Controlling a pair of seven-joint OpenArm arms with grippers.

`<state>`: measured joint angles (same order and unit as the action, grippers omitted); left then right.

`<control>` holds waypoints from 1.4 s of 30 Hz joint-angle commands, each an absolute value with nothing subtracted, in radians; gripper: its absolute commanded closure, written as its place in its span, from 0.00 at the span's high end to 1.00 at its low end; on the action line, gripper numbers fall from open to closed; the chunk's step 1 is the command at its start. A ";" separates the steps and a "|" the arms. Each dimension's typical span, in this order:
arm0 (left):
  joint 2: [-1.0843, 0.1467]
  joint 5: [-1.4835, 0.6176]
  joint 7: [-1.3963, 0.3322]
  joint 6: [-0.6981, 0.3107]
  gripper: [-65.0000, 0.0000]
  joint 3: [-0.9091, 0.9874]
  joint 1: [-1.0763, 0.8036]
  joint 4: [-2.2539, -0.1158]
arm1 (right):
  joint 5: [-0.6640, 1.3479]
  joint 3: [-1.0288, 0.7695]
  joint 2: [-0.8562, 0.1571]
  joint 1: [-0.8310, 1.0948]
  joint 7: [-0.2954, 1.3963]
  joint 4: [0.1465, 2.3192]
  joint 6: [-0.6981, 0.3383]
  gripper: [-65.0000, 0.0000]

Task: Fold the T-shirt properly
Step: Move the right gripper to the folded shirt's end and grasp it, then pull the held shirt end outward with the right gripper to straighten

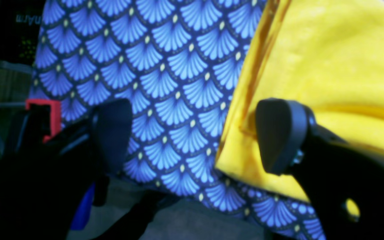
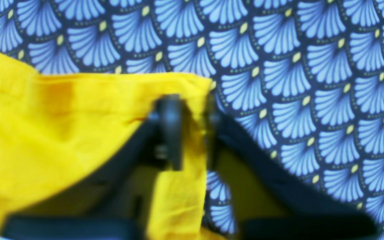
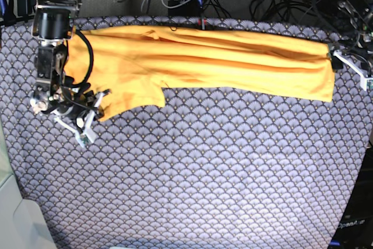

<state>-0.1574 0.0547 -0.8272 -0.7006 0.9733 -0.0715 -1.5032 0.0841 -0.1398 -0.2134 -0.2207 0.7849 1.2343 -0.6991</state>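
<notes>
Blue-grey scale-patterned cloth covers the tabletop point(image 3: 192, 185), and the whole near half of it lies bare. Going farther back, a plain yellow-orange T-shirt point(image 3: 204, 62) stretches as a long band across the far part of the tabletop, from the far left to the far right edge, with one short sleeve hanging toward the near left.

At that sleeve, on the left of the scene, sits the right gripper point(image 2: 192, 130). Its wrist camera shows its jaws closing on a pinch of yellow fabric near the sleeve's corner, with cloth bunched between and below them.

At the far right end of the shirt is the left gripper point(image 1: 195, 133). Its wrist camera shows its jaws spread wide apart, gripping nothing: one fingertip point(image 1: 278, 133) sits over the shirt's edge, the other hangs over the patterned cloth just beside it. Whether either touches the fabric cannot be told.

The step in hand looks like the right gripper alone folding the sleeve back onto the shirt. To do it well, the right gripper would likely need to straddle the sleeve's corner and take all the layers there, not just the top one, before closing. Then the right arm should lift and travel alone, keeping the sleeve lightly taut, so the thin fabric does not sag, twist or drag the table cloth with it.
</notes>
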 commanded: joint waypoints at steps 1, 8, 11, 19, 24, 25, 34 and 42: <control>-0.174 0.047 -0.811 -0.698 0.87 0.974 -0.064 -1.520 | 0.087 -0.142 -0.226 -0.243 0.774 1.250 -0.698 0.01; -0.174 0.047 -0.811 -0.698 0.87 0.974 -0.064 -1.521 | 0.087 -0.142 -0.226 -0.191 0.780 1.429 -0.698 0.00; -0.174 0.047 -0.811 -0.698 0.87 0.974 -0.064 -1.521 | 0.087 -0.142 -0.226 -0.130 0.796 1.586 -0.698 0.00; -0.180 0.047 -0.811 -0.698 0.87 0.978 -0.064 -1.521 | 0.091 -0.148 -0.232 0.076 0.826 1.876 -0.698 0.00; -0.185 0.047 -0.811 -0.698 0.87 0.978 -0.067 -1.521 | 0.093 -0.150 -0.260 0.225 0.799 1.985 -0.698 0.00; -0.185 0.047 -0.811 -0.698 0.87 0.978 -0.067 -1.521 | 0.093 -0.150 -0.260 0.249 0.769 1.983 -0.698 0.00; -0.185 0.047 -0.811 -0.698 0.87 0.978 -0.071 -1.523 | 0.091 -0.153 -0.323 0.492 0.501 1.980 -0.698 0.00; -0.202 0.047 -0.811 -0.698 0.87 0.980 -0.082 -1.521 | 0.093 -0.237 -0.346 0.591 0.381 1.971 -0.698 0.00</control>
<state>-0.1837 0.0551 -0.8310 -0.7002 0.9764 -0.0898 -1.5043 0.0818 -0.2337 -0.3344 0.5858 0.4034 1.9583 -0.7021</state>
